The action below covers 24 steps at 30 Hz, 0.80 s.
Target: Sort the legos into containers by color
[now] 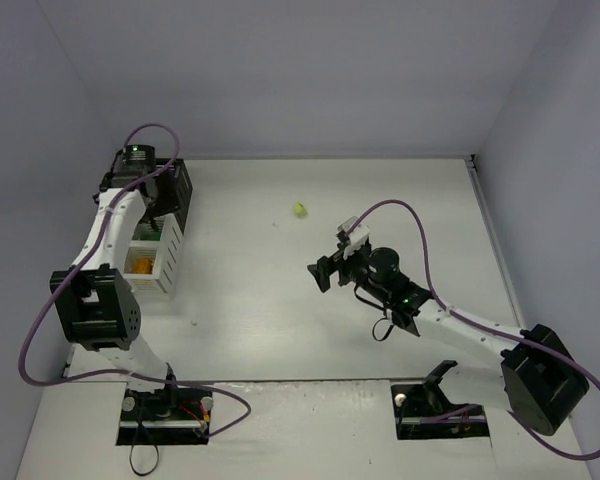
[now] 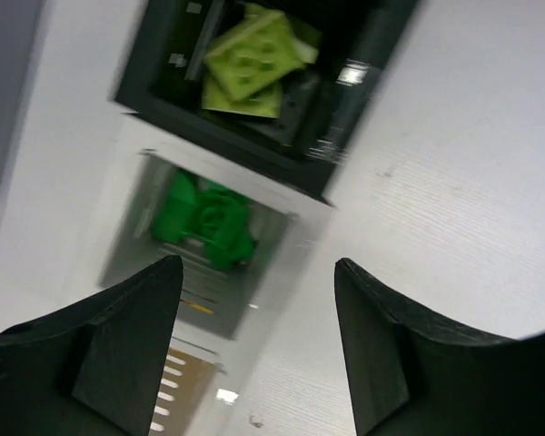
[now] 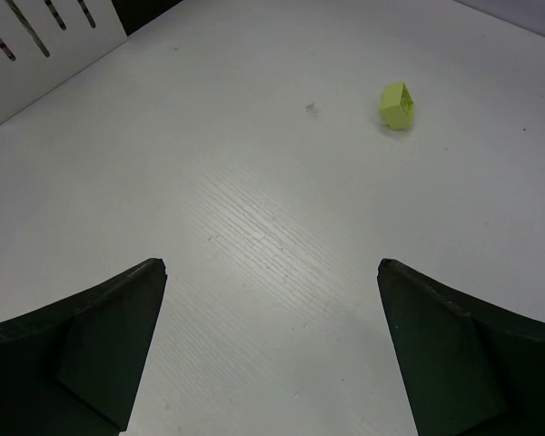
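Observation:
A lone light green lego (image 1: 299,209) lies on the white table, also in the right wrist view (image 3: 397,104). The bins stand in a row at the left: a black bin (image 2: 254,136) holds light green legos (image 2: 250,62), a white bin (image 2: 136,263) holds dark green legos (image 2: 209,218), and a nearer white bin (image 1: 165,268) holds yellow-orange legos (image 1: 141,264). My left gripper (image 2: 259,272) is open and empty above the bins. My right gripper (image 3: 271,268) is open and empty over bare table, short of the lone lego. No purple legos show.
Pale walls close in the table at the back and both sides. The arm bases (image 1: 165,405) sit at the near edge. A purple cable (image 1: 405,215) loops above the right arm.

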Each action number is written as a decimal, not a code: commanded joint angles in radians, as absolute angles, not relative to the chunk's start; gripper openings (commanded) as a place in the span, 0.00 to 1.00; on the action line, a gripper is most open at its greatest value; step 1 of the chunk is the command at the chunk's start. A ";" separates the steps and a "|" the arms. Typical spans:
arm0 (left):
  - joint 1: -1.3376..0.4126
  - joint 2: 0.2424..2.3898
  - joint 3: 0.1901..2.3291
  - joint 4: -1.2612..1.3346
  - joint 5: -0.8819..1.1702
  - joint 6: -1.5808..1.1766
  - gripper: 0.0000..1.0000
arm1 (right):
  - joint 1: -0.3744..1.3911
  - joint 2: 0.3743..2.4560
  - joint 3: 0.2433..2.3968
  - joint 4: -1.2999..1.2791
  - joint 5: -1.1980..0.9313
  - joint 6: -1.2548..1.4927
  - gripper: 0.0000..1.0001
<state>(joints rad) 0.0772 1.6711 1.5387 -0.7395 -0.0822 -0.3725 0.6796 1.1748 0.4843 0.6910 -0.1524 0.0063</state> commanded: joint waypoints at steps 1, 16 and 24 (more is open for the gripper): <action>-0.072 1.614 1.595 -0.681 -0.067 -0.361 0.62 | 0.657 1.178 0.502 0.753 -0.055 0.075 0.98; -0.402 1.957 1.750 -0.298 0.070 -0.293 0.63 | 0.390 1.259 0.497 0.684 -0.100 0.298 0.98; -0.403 2.204 1.919 -0.242 0.256 -0.144 0.63 | 0.388 1.270 0.500 0.684 -0.112 0.285 0.98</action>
<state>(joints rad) -0.4065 2.2185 1.8324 -0.3347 0.1627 -0.2317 0.3893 1.2739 0.4728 0.6247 -0.0978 0.2821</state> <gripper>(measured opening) 0.626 0.978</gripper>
